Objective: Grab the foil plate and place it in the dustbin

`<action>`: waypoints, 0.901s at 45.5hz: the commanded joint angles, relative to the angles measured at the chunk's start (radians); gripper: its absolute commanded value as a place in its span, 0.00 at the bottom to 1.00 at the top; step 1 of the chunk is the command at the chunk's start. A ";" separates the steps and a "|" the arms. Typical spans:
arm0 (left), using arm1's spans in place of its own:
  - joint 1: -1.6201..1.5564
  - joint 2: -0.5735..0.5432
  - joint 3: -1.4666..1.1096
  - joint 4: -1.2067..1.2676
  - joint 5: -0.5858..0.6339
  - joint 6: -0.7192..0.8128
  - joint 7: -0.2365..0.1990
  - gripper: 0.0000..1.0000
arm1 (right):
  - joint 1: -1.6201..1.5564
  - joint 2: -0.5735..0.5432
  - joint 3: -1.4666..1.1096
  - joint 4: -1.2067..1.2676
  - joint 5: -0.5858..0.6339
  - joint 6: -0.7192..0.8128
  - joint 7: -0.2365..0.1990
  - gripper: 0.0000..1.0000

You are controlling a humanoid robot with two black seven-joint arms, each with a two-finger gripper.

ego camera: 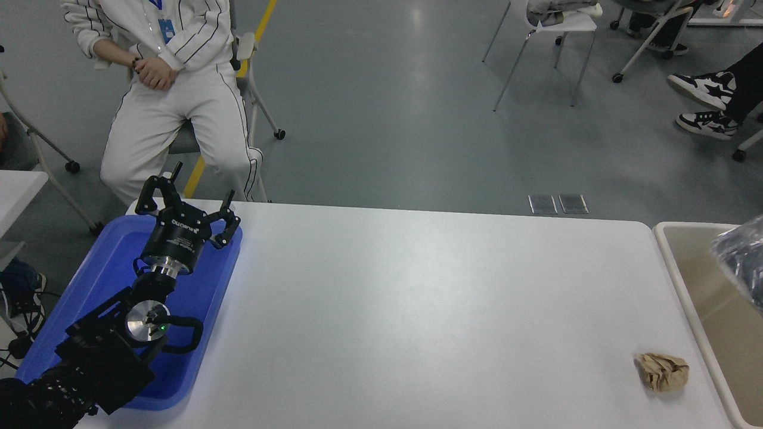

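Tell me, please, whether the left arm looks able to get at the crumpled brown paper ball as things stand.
Probably not. The left gripper sits open over the blue tray at the table's far left; the paper ball lies by the dustbin at the opposite end. Nothing blocks the way.

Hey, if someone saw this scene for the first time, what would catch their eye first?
Probably the black left pincer, open above the bright blue tray at the table's left end. Next, the shiny foil plate over the beige dustbin at the right edge, and a brown paper wad beside it.
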 commanded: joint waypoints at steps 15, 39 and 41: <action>0.000 0.000 0.000 0.000 0.001 0.000 0.000 1.00 | -0.176 0.201 0.176 -0.256 0.057 -0.194 0.007 0.00; 0.001 0.000 0.000 0.000 0.000 0.000 0.000 1.00 | -0.181 0.240 0.171 -0.260 0.043 -0.267 0.010 0.00; 0.001 0.000 0.000 0.000 0.000 0.000 0.000 1.00 | -0.181 0.243 0.170 -0.260 0.041 -0.268 0.010 0.00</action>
